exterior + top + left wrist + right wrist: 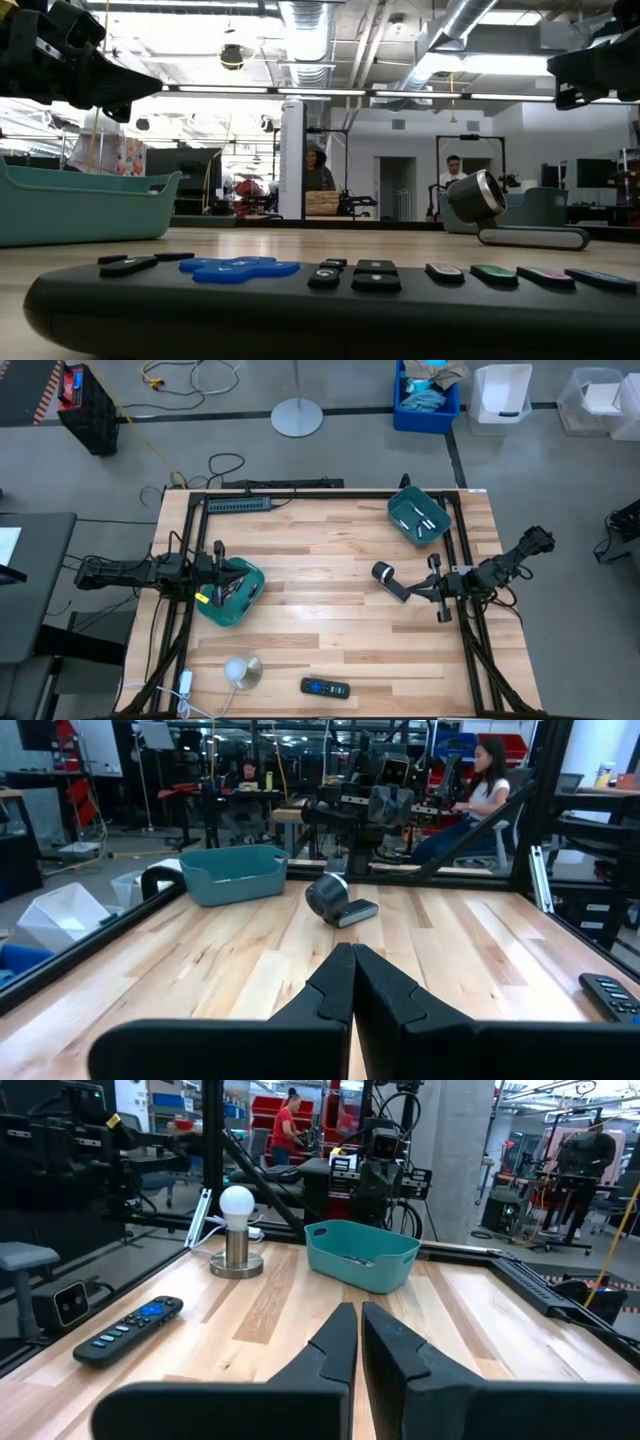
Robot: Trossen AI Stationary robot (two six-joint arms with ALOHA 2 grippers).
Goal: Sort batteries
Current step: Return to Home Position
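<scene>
Fingertips first: our left gripper (352,956) is pressed together and empty, and the right gripper (358,1310) is narrowed to a slit, also empty. In the high view, silver batteries (418,522) lie slantwise in the bin (396,506) at the right gripper's 11 o'clock. We judge the right arm nearer.

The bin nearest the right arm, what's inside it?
A few thin silvery batteries lie on the floor of the bin. Nothing covers them from above; their number is too small to tell.
</scene>
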